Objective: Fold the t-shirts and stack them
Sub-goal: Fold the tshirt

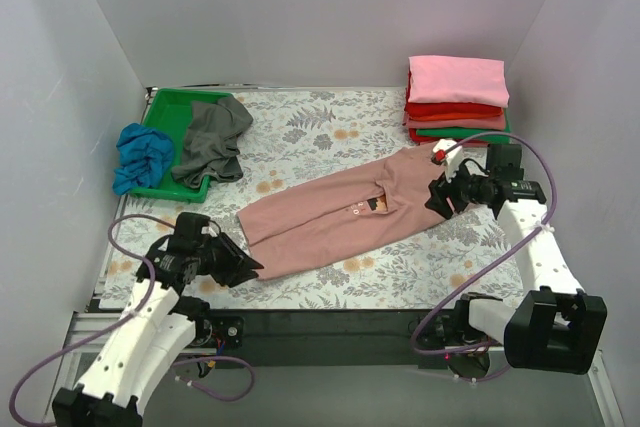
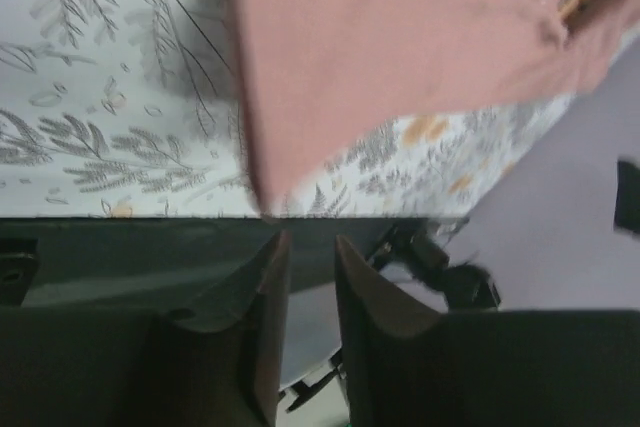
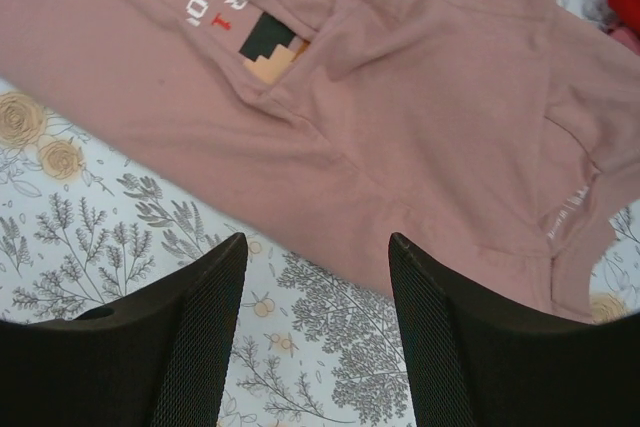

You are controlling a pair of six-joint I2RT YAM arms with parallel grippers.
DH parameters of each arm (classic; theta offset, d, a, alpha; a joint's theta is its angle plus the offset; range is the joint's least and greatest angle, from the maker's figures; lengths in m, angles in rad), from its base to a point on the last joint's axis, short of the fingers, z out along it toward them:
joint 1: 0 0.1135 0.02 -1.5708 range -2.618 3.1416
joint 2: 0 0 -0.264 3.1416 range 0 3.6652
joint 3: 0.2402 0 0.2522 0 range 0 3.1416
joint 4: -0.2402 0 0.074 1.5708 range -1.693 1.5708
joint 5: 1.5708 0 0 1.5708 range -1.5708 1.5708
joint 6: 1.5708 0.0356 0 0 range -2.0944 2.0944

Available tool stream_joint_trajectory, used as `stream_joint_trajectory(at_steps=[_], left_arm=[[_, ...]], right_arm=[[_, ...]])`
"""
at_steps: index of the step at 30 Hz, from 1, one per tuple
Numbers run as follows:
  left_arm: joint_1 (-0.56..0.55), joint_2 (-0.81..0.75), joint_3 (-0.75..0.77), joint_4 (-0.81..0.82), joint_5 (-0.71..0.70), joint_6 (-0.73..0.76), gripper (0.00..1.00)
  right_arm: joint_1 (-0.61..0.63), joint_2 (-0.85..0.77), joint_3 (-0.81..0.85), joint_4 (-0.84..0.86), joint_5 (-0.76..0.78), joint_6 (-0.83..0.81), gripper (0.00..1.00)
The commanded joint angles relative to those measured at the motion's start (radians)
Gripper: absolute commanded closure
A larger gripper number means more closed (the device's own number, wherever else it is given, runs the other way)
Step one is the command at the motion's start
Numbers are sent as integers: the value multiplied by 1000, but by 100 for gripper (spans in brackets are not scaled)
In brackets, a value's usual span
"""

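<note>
Dusty-pink t-shirt [image 1: 350, 212] lies as a long narrow band across the floral table covering [image 1: 310, 127], from near left to far right. Its two sides are turned in, so the pixel graphic [image 3: 270, 47] shows only through the slit between them. The left gripper [image 2: 310, 239] stands low at the near-left end. Its fingers are only a little apart with nothing between them, and the hem edge is just beyond the tips. The right gripper [image 3: 316, 239] hangs above the far-right end, near the collar, with jaws wide apart and empty.

I judge that the step in hand is the cross fold, one end brought over the other. To do it well, each gripper should take all the layers at its end, because a pinch on the top layer alone would let the turned-in sides fall open. The left fingers need to widen and slide under the hem corner without catching the covering itself. The lift should be low and even, so the band does not twist.

The stack of folded tees [image 1: 457, 97] sits in the far right corner, near the collar end. A wide swing of the right arm or its cable [image 1: 490, 134] could disturb it. The green tray [image 1: 165, 107] at far left holds a grey tee [image 1: 212, 139], with a blue tee [image 1: 143, 155] at its left rim. Both are well apart from the work.
</note>
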Motion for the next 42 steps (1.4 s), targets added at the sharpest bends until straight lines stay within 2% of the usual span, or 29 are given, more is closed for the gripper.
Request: stream_joint_trajectory(at_steps=[1,2,3,5,7,8,9,11,13,14,15,18,21,24,28,34,39,42], left_arm=[[-10,-117,95,-134,140,24,68],[-10,-132,122,-146,152,44,53],[-8,-144,156,-137,166,72,30],[-10,-160,230,-46,198,171,28],[-10,-125,259,30,189,207,27],[-10,-103,250,162,206,261,26],[-10,-60,239,229,212,276,26],[-8,137,253,422,266,369,26],[-19,303,317,496,291,459,26],[-36,486,419,528,289,513,26],[-47,565,481,521,277,630,26],[-113,866,709,468,200,846,26],[-197,1073,881,434,122,1018,27],[-232,1236,1031,408,90,1108,29],[-285,1415,1214,395,50,1191,32],[-300,1658,1444,337,4,1193,40],[-309,1712,1460,340,-21,1187,44],[-308,1710,1431,336,24,1182,58]], right_arm=[[-50,20,64,-32,-3,39,34],[-55,23,66,-32,-4,44,34],[-60,31,67,-32,-5,50,34],[-72,54,69,-29,-23,69,34],[-93,83,69,-27,-75,81,34],[-106,92,64,-27,-100,84,34],[-119,95,61,-30,-126,79,34],[-159,107,46,-30,-189,64,34],[-193,120,37,-32,-227,59,34],[-204,121,30,-30,-240,56,34],[-216,123,17,-30,-253,49,34],[-250,117,-15,-27,-295,29,34],[-278,115,-45,-26,-333,12,34],[-297,120,-52,-27,-358,4,34],[-314,123,-72,-32,-384,0,34],[-328,104,-77,-32,-405,0,34],[-330,109,-77,-33,-413,0,34],[-330,109,-75,-33,-413,0,35]])
